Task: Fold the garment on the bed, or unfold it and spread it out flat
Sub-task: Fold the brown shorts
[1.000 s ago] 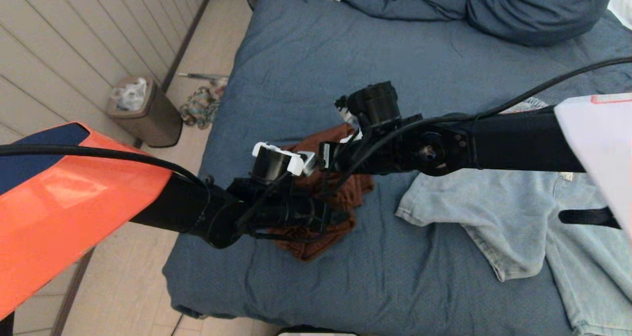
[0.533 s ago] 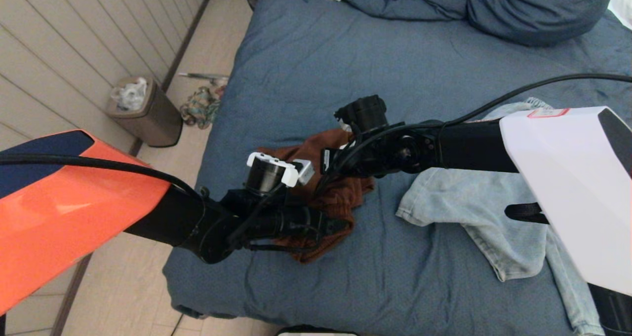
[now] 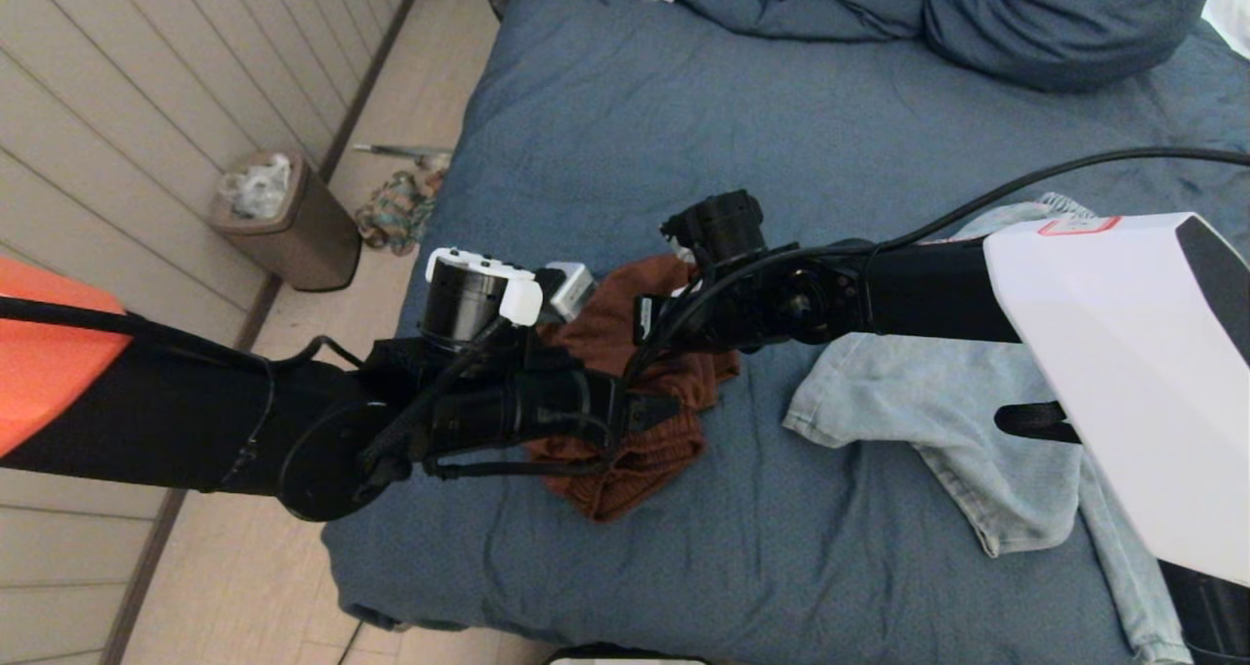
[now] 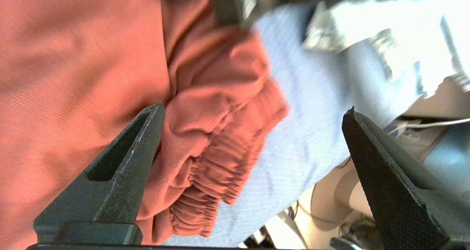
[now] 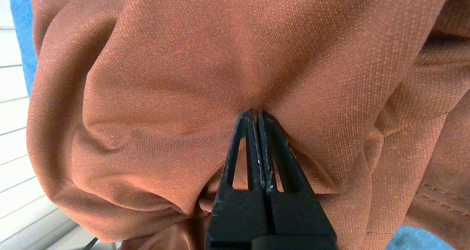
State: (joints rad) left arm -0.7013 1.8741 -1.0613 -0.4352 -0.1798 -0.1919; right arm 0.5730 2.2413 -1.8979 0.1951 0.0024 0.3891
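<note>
A crumpled rust-orange garment lies near the left edge of the bed, which has a slate-blue cover. My right gripper is shut, its tips pinching a fold of the garment from above. My left gripper stands wide open beside the garment's gathered elastic edge. One of its fingers lies against the cloth and the other is over bare bed cover. In the head view both wrists hide the middle of the garment.
Light-blue jeans lie spread on the bed to the right of the garment. A bunched blue duvet sits at the head of the bed. On the floor to the left stand a small bin and some clutter.
The left arm has swung out, its wrist going up and to the left while the gripper stays open by the garment. The right arm dropped slightly earlier and has since held still.
</note>
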